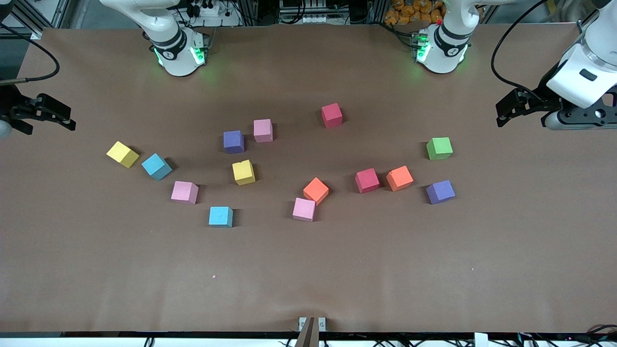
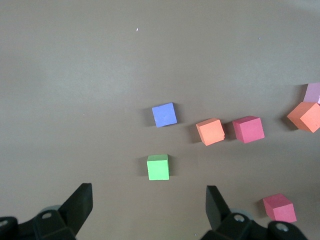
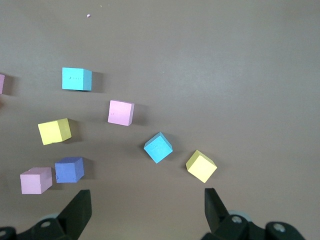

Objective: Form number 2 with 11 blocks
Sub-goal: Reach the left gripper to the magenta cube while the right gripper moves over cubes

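Nothing of the number 2 is built yet: the blocks lie scattered across the middle of the worktop (image 1: 308, 279), well clear of every edge. Nearest its front edge sit a light blue cube (image 1: 221, 216) and a pink cube (image 1: 304, 209), the pink one almost touching an orange cube (image 1: 315, 190). Farther back, the red cube (image 1: 367, 180) and second orange cube (image 1: 399, 178) crowd together, so wide fingers could nudge a neighbour. The green cube (image 1: 439, 148) is a decoy near the left arm's end. Both arms wait: left gripper (image 1: 523, 107) and right gripper (image 1: 41, 115) hang released, over opposite ends.
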Robot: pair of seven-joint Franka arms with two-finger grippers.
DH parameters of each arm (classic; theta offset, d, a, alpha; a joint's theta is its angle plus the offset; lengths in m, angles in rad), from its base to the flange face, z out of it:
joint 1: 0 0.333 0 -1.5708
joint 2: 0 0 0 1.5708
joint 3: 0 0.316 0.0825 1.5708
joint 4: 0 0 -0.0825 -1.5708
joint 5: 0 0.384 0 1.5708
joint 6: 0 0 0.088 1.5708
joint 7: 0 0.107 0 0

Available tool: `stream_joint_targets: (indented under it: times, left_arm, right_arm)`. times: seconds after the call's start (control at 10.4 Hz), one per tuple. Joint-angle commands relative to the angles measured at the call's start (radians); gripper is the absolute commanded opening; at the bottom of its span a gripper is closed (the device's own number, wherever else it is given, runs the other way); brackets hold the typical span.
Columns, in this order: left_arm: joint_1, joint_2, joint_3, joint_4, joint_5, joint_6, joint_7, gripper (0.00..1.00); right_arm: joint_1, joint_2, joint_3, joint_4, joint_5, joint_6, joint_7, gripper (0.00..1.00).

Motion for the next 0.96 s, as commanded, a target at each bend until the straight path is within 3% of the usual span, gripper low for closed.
stream_joint_targets:
  times: [0.0,0.48,0.67,0.87]
  left_arm:
    - [0.003,-0.019,-0.001,-0.010,0.012,0.005,0.011,1.00]
    - [-0.005,0.030,-0.016,-0.014,0.020,0.028,-0.023,1.00]
    - [-0.023,0.050,-0.060,-0.054,0.011,0.058,-0.102,1.00]
    - [-0.037,0.058,-0.169,-0.141,0.024,0.168,-0.272,1.00]
  right_arm:
    - [-0.018,0.008,0.014,0.017,-0.014,-0.013,-0.007,1.00]
    - [-0.018,0.011,0.014,0.015,-0.012,-0.013,-0.008,1.00]
    - [-0.018,0.017,0.014,0.015,-0.012,-0.013,-0.010,1.00]
    - [-0.018,0.025,0.014,0.015,-0.009,-0.012,-0.010,1.00]
